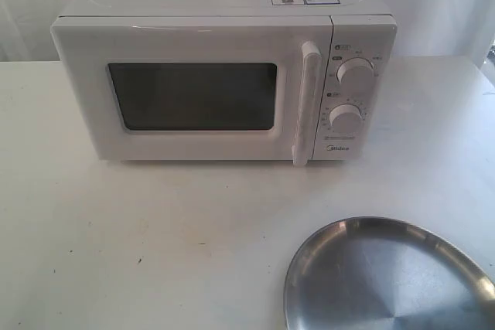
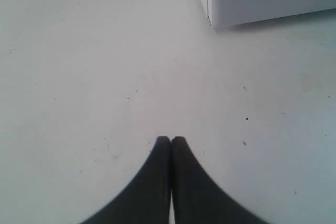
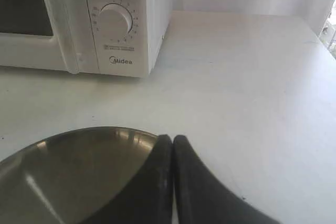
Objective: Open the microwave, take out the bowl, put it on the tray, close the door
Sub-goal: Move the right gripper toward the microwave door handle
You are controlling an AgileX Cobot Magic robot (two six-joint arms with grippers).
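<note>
The white microwave (image 1: 224, 83) stands at the back of the table, its door (image 1: 193, 94) shut and the tall bar handle (image 1: 306, 102) upright beside two round knobs. The steel tray (image 1: 387, 280) lies at the front right, nothing on it. The bowl is hidden from every view. Neither arm shows in the exterior view. My left gripper (image 2: 170, 140) is shut with nothing in it, over bare table near the microwave's corner (image 2: 220, 3). My right gripper (image 3: 172, 139) is shut and holds nothing, its tips well above the table, facing the lower knob (image 3: 115, 19).
The white table (image 1: 155, 229) stretches wide in front of and to the left of the microwave. A white curtain hangs behind. The table's right edge shows at the far right in the right wrist view.
</note>
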